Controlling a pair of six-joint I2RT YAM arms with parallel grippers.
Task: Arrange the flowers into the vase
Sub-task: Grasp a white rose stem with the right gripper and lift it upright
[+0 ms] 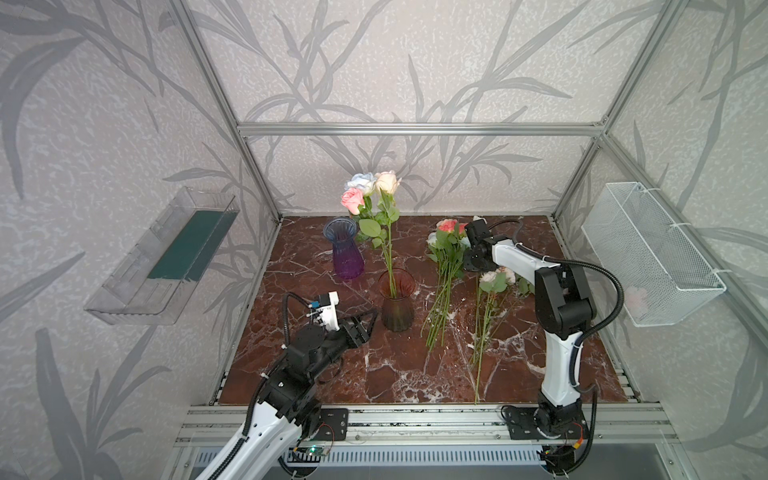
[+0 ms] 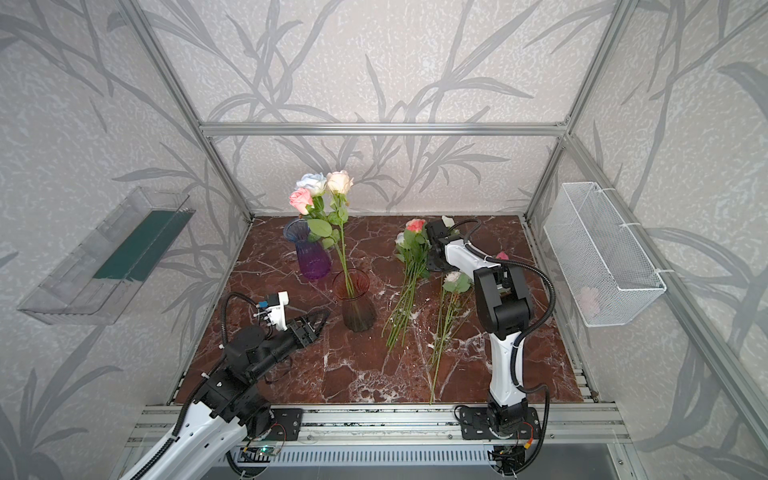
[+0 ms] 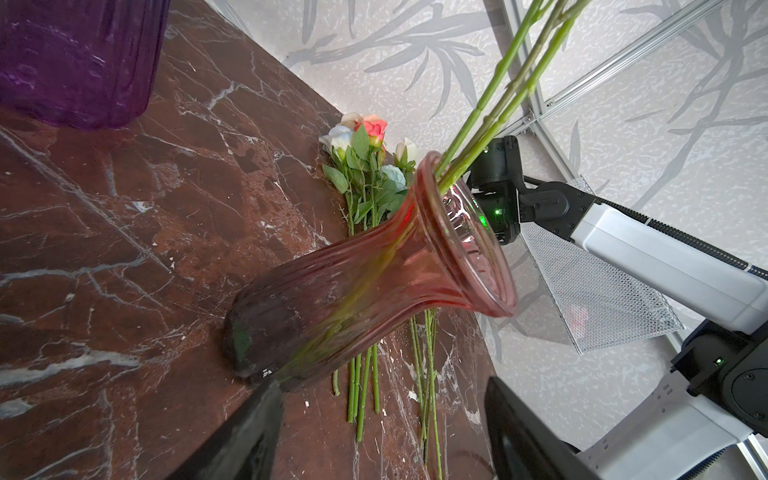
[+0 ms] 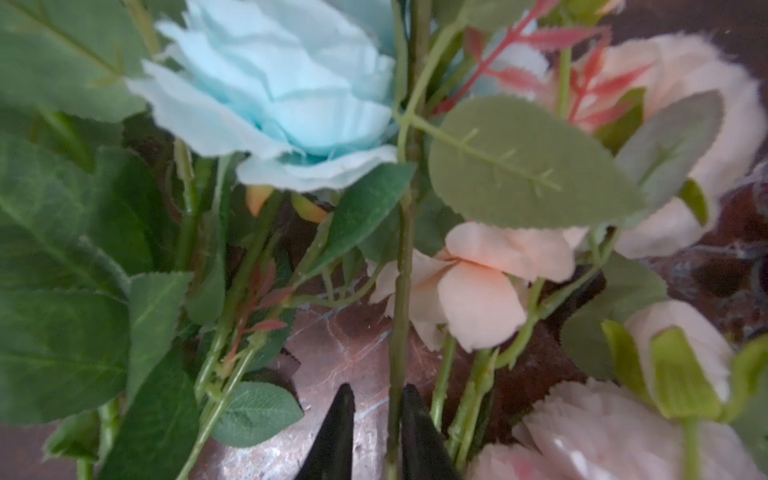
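Now | left pincer (image 3: 382,384) wide open beside vase (image 3: 353,291) | right pincer (image 4: 378,395) narrow around one flower stem (image 4: 401,291), grip unclear

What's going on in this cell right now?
Two robot arms are filling the reddish vase in the middle of the table. Three flowers stand in it; the loose flowers lie on the table beside it. The right gripper is down among their heads, jaws nearly closed around one stem; whether it grips yet is unclear. The left gripper sits open beside the vase's upper part. The purple vase behind holds nothing.
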